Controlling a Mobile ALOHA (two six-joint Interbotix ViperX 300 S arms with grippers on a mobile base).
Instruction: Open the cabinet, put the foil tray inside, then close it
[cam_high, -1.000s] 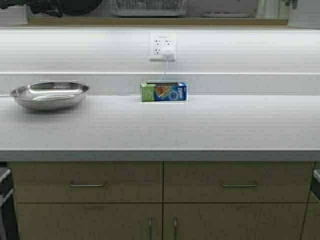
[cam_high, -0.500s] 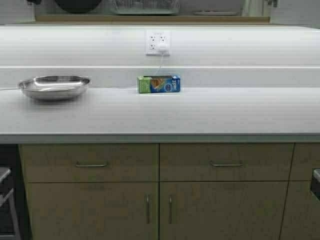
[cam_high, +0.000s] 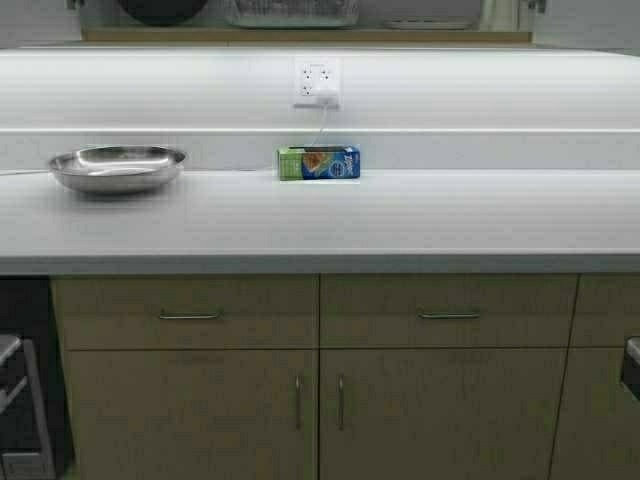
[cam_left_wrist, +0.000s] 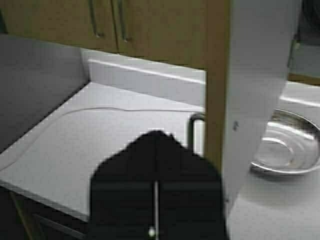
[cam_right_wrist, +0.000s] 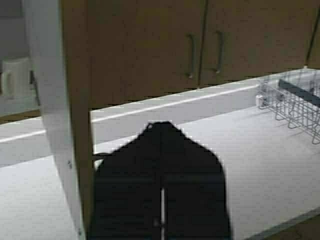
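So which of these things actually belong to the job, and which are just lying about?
Job: cabinet, open; foil tray on its shelf.
Lying about: steel bowl, blue-green box, wall outlet, wire rack, base cabinets.

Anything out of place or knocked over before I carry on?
Nothing spilled or damaged. The steel bowl sits upright on the counter, the small box lies by the backsplash. Both cabinet doors stand open edge-on beside the left gripper and right gripper.

One bowl (cam_high: 117, 167), one box (cam_high: 319, 162)
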